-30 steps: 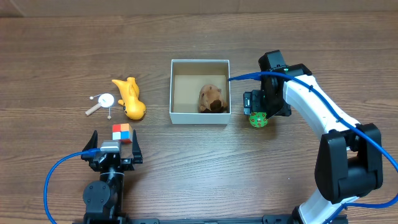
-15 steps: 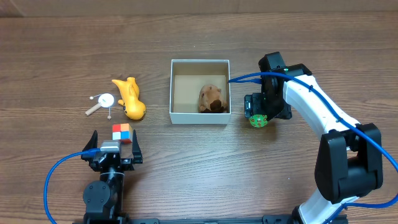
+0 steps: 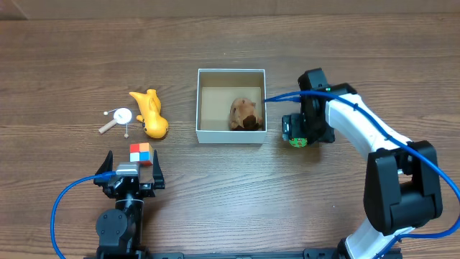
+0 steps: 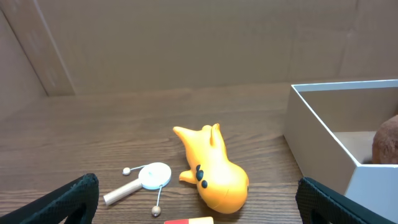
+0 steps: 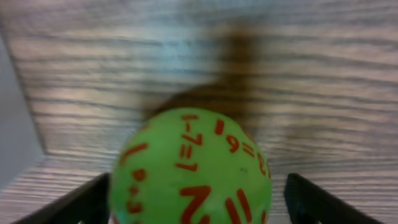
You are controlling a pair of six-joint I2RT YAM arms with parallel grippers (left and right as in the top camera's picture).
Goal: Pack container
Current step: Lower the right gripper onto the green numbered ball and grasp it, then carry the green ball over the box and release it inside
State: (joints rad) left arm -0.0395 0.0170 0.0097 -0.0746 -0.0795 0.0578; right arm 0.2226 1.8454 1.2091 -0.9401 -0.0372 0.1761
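Note:
The container is a white-walled square box with a brown floor, and a brown plush toy lies in it. Just right of the box, a green ball with red marks rests on the table. My right gripper is down over it. In the right wrist view the ball fills the space between the fingers; the left finger is at its side and a gap shows on the right. My left gripper stands open near the front edge, with a coloured cube between its fingertips, untouched.
A yellow whale-like toy and a small white rattle drum on a wooden handle lie left of the box. The left wrist view shows both, the toy and the drum, with the box wall at right.
My right gripper has shifted slightly back toward me and down over the green ball, and its jaws have narrowed around it. The left arm has not moved.

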